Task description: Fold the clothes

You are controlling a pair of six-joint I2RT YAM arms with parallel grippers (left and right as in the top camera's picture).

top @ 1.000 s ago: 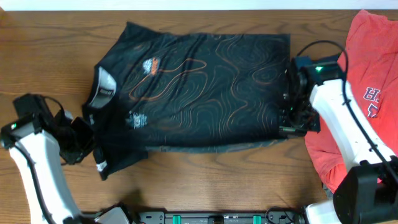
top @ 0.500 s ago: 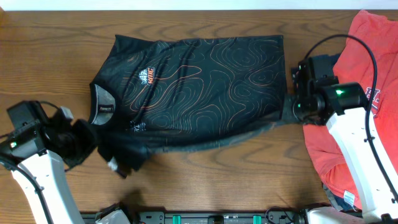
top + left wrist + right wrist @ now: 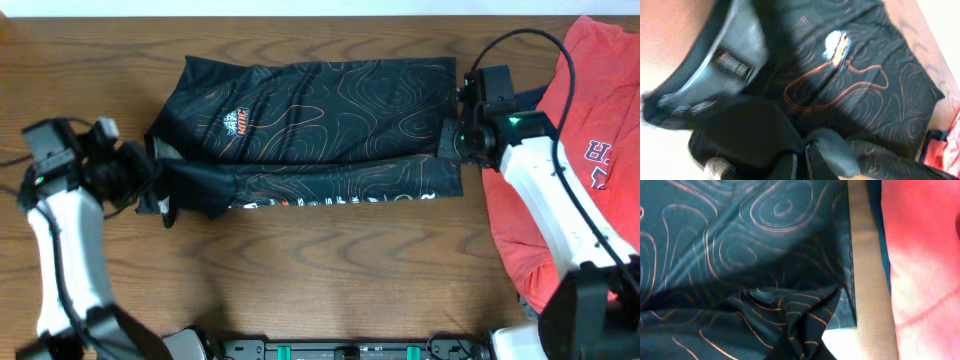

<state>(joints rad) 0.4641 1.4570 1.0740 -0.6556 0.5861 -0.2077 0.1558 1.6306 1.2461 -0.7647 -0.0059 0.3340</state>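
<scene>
Clamping the near edge of the black orange-swirled short-sleeved jersey [image 3: 330, 110] on the wooden counter [image 3: 320, 290] are my left pincer [image 3: 152, 185] and right pincer [image 3: 451, 140]. My left wrist view and the overhead view show its grey collar lining [image 3: 746, 41]. That edge, lower before, now lies folded over.

The left arm [image 3: 62, 250], at 9 o'clock in the overhead view, is a smooth white tube with a boxy black camera block [image 3: 50, 148], a small green light [image 3: 38, 182] and a white tab [image 3: 105, 127]. Its left gripper [image 3: 148, 185] is matt black. The right arm [image 3: 545, 195], at 3 o'clock, has the same white shell, with a second green light [image 3: 515, 122] glowing on it, and the right gripper [image 3: 450, 140] is black too. A thin black cable [image 3: 572, 75] loops from its wrist towards 5 o'clock, near a rounded black joint [image 3: 580, 310].
</scene>
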